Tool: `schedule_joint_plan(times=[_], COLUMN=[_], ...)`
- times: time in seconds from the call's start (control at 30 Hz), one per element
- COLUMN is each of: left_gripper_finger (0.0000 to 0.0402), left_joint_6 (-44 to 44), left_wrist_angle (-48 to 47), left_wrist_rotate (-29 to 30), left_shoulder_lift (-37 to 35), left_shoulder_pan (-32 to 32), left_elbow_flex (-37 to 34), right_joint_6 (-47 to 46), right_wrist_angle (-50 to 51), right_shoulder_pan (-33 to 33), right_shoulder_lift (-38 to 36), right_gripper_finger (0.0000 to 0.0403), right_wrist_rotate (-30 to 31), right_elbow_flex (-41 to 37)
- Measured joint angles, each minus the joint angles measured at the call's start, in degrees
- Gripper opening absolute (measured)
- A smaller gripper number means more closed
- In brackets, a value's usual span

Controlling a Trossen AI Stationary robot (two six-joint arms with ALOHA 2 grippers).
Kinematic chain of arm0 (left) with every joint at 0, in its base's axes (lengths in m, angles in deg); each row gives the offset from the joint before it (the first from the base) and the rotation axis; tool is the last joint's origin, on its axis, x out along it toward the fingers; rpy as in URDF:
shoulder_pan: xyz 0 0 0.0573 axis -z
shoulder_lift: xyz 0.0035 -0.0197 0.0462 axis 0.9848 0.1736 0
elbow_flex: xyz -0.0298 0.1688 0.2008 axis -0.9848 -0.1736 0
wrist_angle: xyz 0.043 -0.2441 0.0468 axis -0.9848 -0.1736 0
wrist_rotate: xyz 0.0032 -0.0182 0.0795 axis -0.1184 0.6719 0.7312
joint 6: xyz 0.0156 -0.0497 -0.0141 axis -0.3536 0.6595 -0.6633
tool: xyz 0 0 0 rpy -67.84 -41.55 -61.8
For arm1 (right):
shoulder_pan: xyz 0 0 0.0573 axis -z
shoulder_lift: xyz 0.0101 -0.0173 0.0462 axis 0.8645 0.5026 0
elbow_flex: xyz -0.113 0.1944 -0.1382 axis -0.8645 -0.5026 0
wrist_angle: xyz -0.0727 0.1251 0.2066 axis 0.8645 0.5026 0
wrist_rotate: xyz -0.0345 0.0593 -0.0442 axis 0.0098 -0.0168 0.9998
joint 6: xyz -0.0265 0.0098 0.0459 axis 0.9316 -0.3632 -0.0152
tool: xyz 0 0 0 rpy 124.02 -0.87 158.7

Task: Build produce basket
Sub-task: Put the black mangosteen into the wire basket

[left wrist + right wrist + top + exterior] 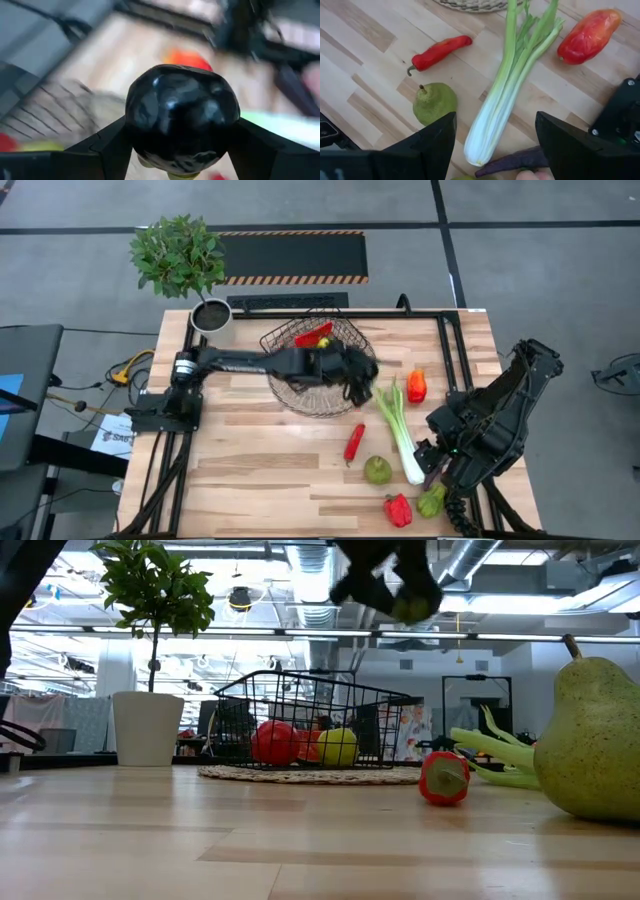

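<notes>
The dark wire basket (pixel 318 370) stands on a round wicker tray (pixel 310 776) at the table's far middle. It holds a red fruit (pixel 273 742) and a yellow one (pixel 338 747). My left gripper (pixel 360 383) hangs high over the basket's right rim, shut on a dark glossy rounded piece of produce (pixel 181 117). More produce lies on the table's right half: a leek (pixel 401 430), a chilli (pixel 354 442), a green pear (pixel 377 470) and red peppers (pixel 417 385). My right gripper (pixel 495 145) stands open above the leek's white end (pixel 482 142), touching nothing. My left gripper pinches the dark glossy piece by its two opposite sides (pixel 134 127) between its two fingers (pixel 107 150). The fingers slant downward toward the table's right. The piece is lifted clear, high above the table and the basket, with a greenish end (pixel 410 606) showing below the fingers.
A potted green plant (pixel 180 255) in a white pot (pixel 148 728) stands at the far left corner. A red pepper (pixel 398 509) and a green fruit (pixel 432 500) lie near the front right edge. A purple piece (pixel 520 160) lies under my right gripper.
</notes>
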Motion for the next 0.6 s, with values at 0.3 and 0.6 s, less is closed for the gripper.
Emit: schedule_joint_plan(times=[0.3, 0.6], left_gripper_finger=[0.0255, 0.0255], left_joint_6=[-5.16, -4.93], left_wrist_angle=[-17.94, -19.31], left_wrist_rotate=[4.58, -4.16], left_shoulder_lift=[-5.04, -5.03], left_shoulder_pan=[-8.31, -16.67], left_elbow_flex=[3.09, -1.79], right_joint_6=[0.13, 2.37], right_wrist_angle=[0.03, 0.04], right_shoulder_pan=[0.01, 1.31], right_shoulder_lift=[-0.01, 0.01], right_gripper_finger=[0.0291, 0.0291], right_wrist_rotate=[0.54, 0.66], right_elbow_flex=[0.0, 0.0])
